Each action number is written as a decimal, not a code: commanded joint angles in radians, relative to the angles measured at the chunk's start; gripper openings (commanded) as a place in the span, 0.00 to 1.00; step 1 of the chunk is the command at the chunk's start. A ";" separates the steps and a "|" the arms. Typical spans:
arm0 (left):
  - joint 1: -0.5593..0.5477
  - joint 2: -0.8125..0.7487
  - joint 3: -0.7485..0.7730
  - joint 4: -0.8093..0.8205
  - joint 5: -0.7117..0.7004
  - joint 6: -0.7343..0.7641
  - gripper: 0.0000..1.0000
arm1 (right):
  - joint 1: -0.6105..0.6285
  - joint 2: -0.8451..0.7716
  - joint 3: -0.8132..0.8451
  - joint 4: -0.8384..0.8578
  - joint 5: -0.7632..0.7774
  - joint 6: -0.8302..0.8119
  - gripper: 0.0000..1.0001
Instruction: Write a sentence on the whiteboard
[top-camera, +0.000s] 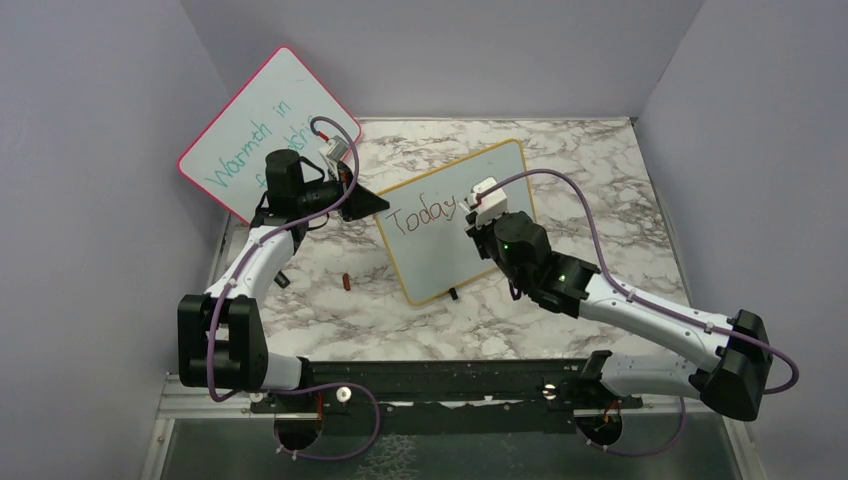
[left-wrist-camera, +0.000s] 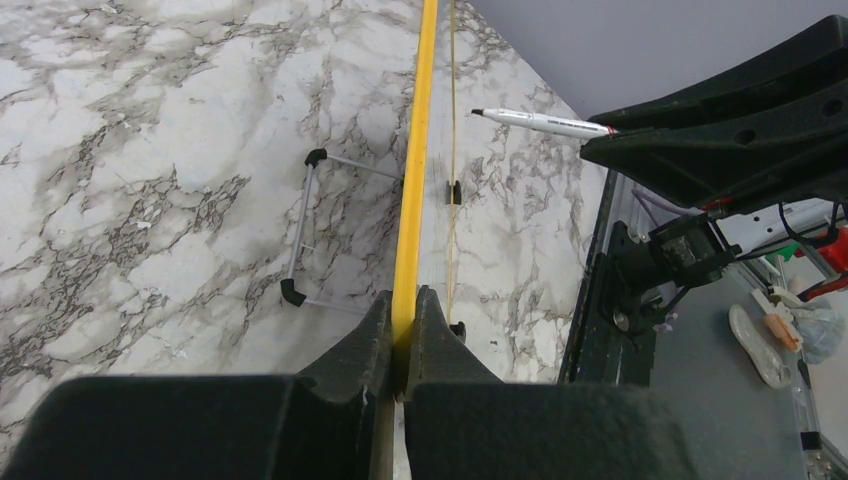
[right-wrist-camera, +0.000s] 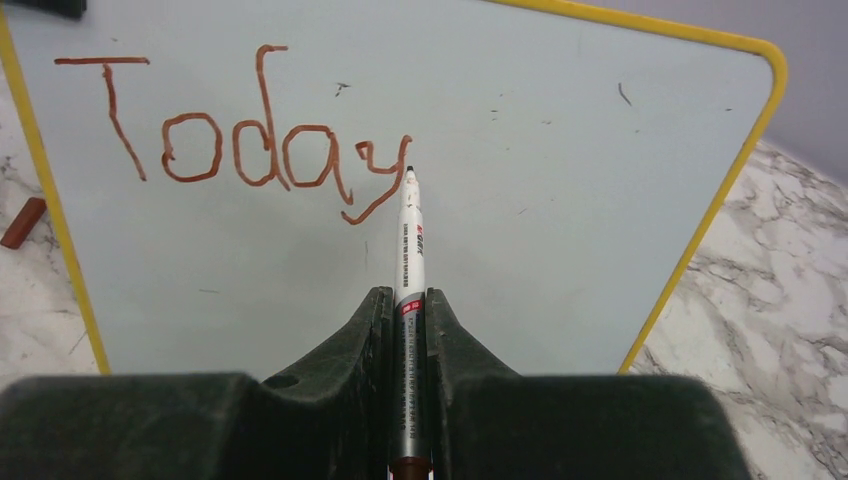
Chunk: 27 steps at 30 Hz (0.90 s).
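A marker (right-wrist-camera: 411, 250) is gripped by the right gripper (right-wrist-camera: 405, 305), tip at the whiteboard (right-wrist-camera: 560, 200). Its yellow frame is clamped edge-on by the left gripper (left-wrist-camera: 403, 310). It is stood mid-way on the marble table (top-camera: 600, 180), long axis left-to-right, faced toward the arms. Of the sentence (right-wrist-camera: 240, 140), only a red-brown "Today" is written.

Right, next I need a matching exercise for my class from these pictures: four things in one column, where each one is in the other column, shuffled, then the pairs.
Things
1. marker
2. whiteboard
3. pink-framed board
4. small red-brown piece

Places
A. standing at the back left, by the wall
B. lying loose on the table
C. gripped between the right gripper's fingers
D. edge pinched between the left gripper's fingers

Pairs: 1-C, 2-D, 3-A, 4-B
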 joint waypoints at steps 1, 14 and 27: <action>-0.005 0.023 -0.010 -0.065 -0.039 0.091 0.00 | -0.023 0.015 0.028 0.088 0.051 -0.040 0.01; -0.005 0.024 -0.008 -0.067 -0.034 0.092 0.00 | -0.048 0.062 0.063 0.141 0.016 -0.070 0.01; -0.005 0.024 -0.008 -0.066 -0.036 0.092 0.00 | -0.051 0.056 0.060 0.128 0.015 -0.064 0.01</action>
